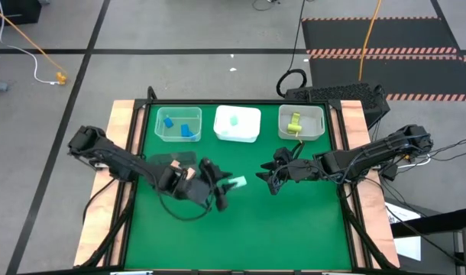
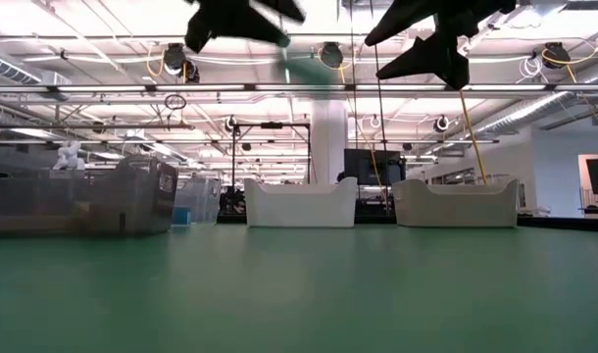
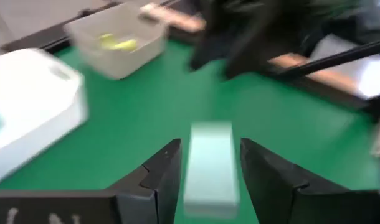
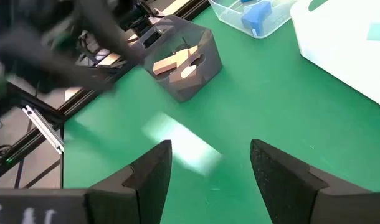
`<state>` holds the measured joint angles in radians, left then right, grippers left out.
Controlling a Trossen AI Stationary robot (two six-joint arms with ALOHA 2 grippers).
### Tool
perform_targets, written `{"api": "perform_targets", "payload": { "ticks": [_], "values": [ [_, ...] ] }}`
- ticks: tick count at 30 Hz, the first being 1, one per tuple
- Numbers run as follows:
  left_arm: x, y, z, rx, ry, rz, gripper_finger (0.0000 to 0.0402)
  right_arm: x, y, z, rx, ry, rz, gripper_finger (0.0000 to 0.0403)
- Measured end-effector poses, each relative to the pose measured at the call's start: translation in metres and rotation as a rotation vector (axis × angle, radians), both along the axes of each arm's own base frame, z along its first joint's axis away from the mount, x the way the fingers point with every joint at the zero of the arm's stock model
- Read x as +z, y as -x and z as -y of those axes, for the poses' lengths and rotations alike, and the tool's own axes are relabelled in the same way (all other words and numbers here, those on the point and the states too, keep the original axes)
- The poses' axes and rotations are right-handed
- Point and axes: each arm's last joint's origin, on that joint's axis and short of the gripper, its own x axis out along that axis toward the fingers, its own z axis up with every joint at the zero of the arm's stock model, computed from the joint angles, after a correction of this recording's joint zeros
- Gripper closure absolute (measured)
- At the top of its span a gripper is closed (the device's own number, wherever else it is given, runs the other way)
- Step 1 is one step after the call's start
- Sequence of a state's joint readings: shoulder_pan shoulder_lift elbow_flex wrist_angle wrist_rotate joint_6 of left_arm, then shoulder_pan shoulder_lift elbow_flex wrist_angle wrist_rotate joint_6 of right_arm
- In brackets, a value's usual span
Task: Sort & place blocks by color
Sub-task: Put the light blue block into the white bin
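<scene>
Your left claw [image 3: 205,180] has a pale mint green bar [image 3: 209,163] standing between its two fingers; the fingers look set slightly off the bar's sides, and the picture is too smeared to say whether they are clamped on it or have let go, so I cannot tell. In the high view the same claw [image 1: 220,191] sits over the middle of the green surface [image 1: 309,229], with the mint bar [image 1: 235,182] at its tip, well short of the row of bins. Judged from this, the step in hand is carrying that bar to the white middle bin [image 1: 237,124], which already holds a mint piece. To do it well, you should confirm the hold before travelling, keep the bar level, bring it squarely above the bin's opening, and release low so it does not bounce off the rim. Your right claw [image 4: 209,165] stands apart with nothing between its fingers, hovering near the left one at mid-surface [image 1: 273,182]; keep it clear of the left arm's path. The left bin [image 1: 179,124] holds blue blocks [image 1: 189,131], the right bin [image 1: 302,122] a yellow-green piece [image 1: 294,122].
</scene>
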<state>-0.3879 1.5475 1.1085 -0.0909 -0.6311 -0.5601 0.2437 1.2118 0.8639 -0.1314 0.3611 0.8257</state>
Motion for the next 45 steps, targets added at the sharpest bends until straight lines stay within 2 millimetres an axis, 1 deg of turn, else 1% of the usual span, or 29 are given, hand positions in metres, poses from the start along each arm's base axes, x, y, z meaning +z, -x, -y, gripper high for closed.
{"api": "perform_targets", "payload": {
  "ticks": [3, 7, 10, 12, 14, 16, 19, 21, 23, 25, 28, 31, 34, 38, 40, 45],
  "values": [
    [0.002, -0.001, -0.023, 0.07, -0.015, -0.031, 0.0266, 0.0, 0.0, 0.0, 0.0, 0.0, 0.0, 0.0195],
    [-0.001, -0.005, -0.058, 0.156, -0.03, -0.092, 0.0329, 0.0, 0.0, 0.0, 0.0, 0.0, 0.0, 0.0195],
    [0.001, -0.009, -0.083, 0.118, 0.018, -0.107, 0.0385, 0.0, 0.0, 0.0, 0.0, 0.0, 0.0, 0.0195],
    [-0.002, -0.01, -0.092, 0.027, 0.052, -0.151, 0.0394, 0.0, 0.0, 0.0, 0.0, 0.0, 0.0, 0.0195],
    [-0.007, -0.011, -0.092, -0.109, 0.058, -0.202, 0.0387, 0.0, 0.0, 0.0, 0.0, 0.0, 0.0, 0.0195],
    [-0.014, -0.013, -0.086, -0.216, 0.034, -0.245, 0.0378, 0.0, 0.0, 0.0, 0.0, 0.0, 0.0, 0.0195],
    [-0.028, -0.009, -0.076, -0.279, -0.021, -0.33, 0.0367, 0.0, 0.0, 0.0, 0.0, 0.0, 0.0, 0.0195],
    [-0.032, -0.007, -0.074, -0.233, -0.009, -0.352, 0.0359, 0.0, 0.0, 0.0, 0.0, 0.0, 0.0, 0.0195],
    [-0.039, -0.001, -0.076, -0.155, 0.054, -0.418, 0.0347, 0.0, 0.0, 0.0, 0.0, 0.0, 0.0, 0.0195],
    [-0.043, 0.0, -0.077, -0.104, 0.108, -0.441, 0.0333, 0.0, 0.0, 0.0, 0.0, 0.0, -0.001, 0.0195],
    [-0.05, 0.0, -0.076, -0.06, 0.154, -0.473, 0.0307, 0.0, 0.0, 0.0, 0.0, 0.0, 0.0, 0.0195],
    [-0.059, -0.005, -0.073, -0.029, 0.193, -0.473, 0.0276, 0.0, 0.0, 0.0, 0.0, 0.0, 0.0, 0.0195],
    [-0.073, -0.009, -0.068, 0.008, 0.234, -0.502, 0.0243, 0.0, 0.0, 0.0, 0.0, 0.0, 0.0, 0.0195],
    [-0.088, -0.015, -0.06, 0.073, 0.308, -0.494, 0.0207, 0.0, 0.0, 0.0, 0.0, 0.0, -0.001, 0.0195],
    [-0.091, -0.018, -0.054, 0.082, 0.332, -0.472, 0.0195, 0.0, 0.0, 0.0, 0.0, 0.0, -0.001, 0.0195],
    [-0.102, -0.018, -0.04, 0.095, 0.356, -0.494, 0.0171, 0.0, 0.0, 0.0, 0.0, 0.0, -0.001, 0.0195]
  ]
}}
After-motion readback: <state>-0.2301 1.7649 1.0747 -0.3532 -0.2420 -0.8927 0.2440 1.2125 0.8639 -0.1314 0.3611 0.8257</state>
